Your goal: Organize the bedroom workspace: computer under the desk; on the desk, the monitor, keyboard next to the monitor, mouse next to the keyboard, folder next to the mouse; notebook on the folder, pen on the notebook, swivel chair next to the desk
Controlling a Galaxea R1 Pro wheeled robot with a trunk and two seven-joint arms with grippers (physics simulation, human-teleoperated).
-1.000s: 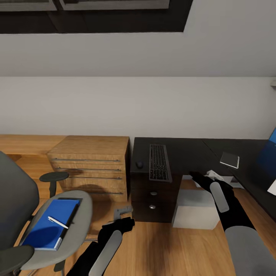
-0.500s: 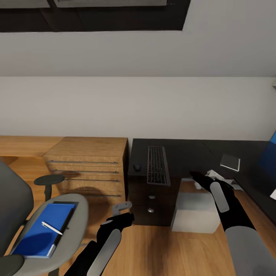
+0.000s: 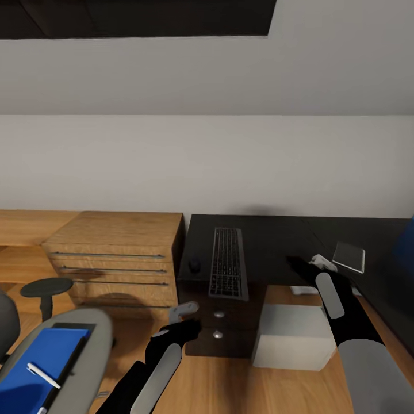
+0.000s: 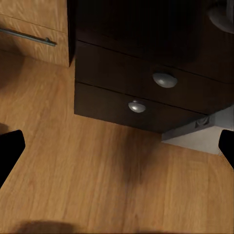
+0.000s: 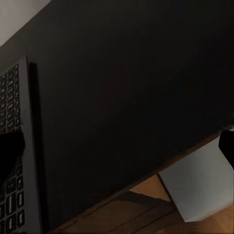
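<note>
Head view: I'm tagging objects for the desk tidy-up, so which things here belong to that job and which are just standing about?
Part of the job:
- desk
- keyboard
- mouse
- computer
- swivel chair
- folder
- pen
- notebook

Just standing about:
- oak dresser
- dark window

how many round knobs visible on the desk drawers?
2. Both sit on the desk's dark drawer fronts below the keyboard: upper knob on the higher drawer, lower knob on the one beneath. More drawers may be hidden behind the left arm.
</note>
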